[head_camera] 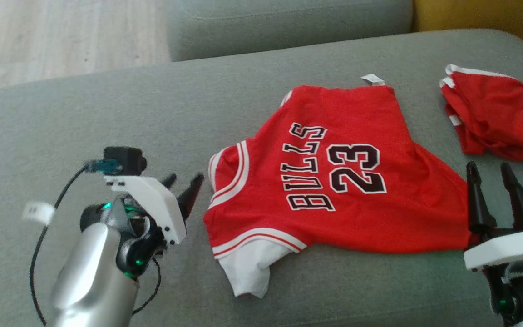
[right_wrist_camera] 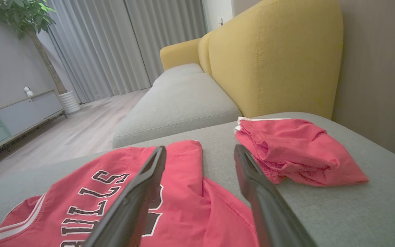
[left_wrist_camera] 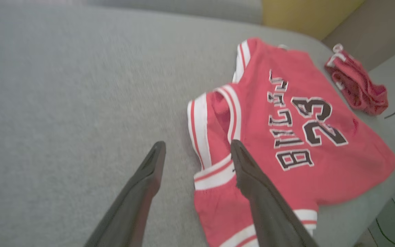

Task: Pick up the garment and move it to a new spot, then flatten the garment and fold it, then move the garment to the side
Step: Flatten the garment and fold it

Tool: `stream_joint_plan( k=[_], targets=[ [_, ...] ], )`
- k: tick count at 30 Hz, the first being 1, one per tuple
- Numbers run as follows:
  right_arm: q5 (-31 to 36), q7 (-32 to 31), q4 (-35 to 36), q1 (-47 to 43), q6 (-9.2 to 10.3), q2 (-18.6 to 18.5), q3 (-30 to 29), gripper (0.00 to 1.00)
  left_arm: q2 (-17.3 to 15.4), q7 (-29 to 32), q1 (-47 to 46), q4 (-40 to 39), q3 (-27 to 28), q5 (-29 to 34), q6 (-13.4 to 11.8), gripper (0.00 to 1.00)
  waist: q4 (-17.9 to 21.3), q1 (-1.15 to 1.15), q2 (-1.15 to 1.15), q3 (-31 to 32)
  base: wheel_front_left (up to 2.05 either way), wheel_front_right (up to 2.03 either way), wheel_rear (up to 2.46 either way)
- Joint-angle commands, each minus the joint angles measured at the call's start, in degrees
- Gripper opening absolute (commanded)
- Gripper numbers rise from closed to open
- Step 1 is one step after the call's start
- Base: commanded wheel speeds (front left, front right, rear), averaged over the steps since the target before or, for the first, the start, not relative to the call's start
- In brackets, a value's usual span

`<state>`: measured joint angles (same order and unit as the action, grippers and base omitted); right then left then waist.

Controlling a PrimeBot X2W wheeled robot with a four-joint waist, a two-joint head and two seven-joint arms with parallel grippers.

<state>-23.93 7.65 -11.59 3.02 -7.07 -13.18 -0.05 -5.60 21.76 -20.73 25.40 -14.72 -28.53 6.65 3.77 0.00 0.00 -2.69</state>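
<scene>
Grey fabric covers the broad sofa cushion (head_camera: 107, 113). On it, just off centre toward 3 o'clock in the head view, the red jersey (head_camera: 357, 218) lies spread with its print up, and its white-trimmed corner at 7 o'clock is rumpled. A smaller red bundle (head_camera: 497, 118), perhaps shorts, sits apart at 2 o'clock. At 8 o'clock the left gripper (head_camera: 186, 176) stands beside the jersey's striped edge, fingers wide apart and empty. The right gripper (head_camera: 488, 165), at 4 o'clock, is equally wide and empty.
</scene>
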Motion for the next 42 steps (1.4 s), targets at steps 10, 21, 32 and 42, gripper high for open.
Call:
stream_joint_plan(
  k=[10, 21, 32, 42],
  targets=[
    [-1.7, 1.3, -0.5, 4.3, -0.42, -1.7, 2.9, 1.0, -7.4, 19.5, -8.3, 4.5, -7.3, -12.2, 0.8, 1.0, 4.8, 0.0, 0.0, -2.5, 0.0, 0.0, 0.0],
    [-2.4, 2.3, -2.8, 5.2, -0.42, -2.3, 3.3, 1.0, -10.9, 20.8, -11.7, 7.3, -14.1, -19.8, 0.8, 0.0, 5.3, 0.0, 0.0, -2.3, 0.0, 0.0, 0.0],
    [-2.1, 1.8, -2.5, 5.0, -0.42, -2.8, 3.0, 1.0, -16.0, 15.7, -14.6, 12.5, -12.8, -20.1, -0.1, 0.0, 3.1, 0.0, 0.0, -1.4, 0.0, 0.0, 0.0],
    [-1.6, 1.2, -1.8, 4.0, -0.42, -3.1, 2.1, 1.0, -15.4, 15.3, -15.4, 7.8, -9.6, -25.6, 0.1, 0.0, 2.5, 0.0, 0.0, -0.8, 0.0, 0.0, 0.0]
  ],
)
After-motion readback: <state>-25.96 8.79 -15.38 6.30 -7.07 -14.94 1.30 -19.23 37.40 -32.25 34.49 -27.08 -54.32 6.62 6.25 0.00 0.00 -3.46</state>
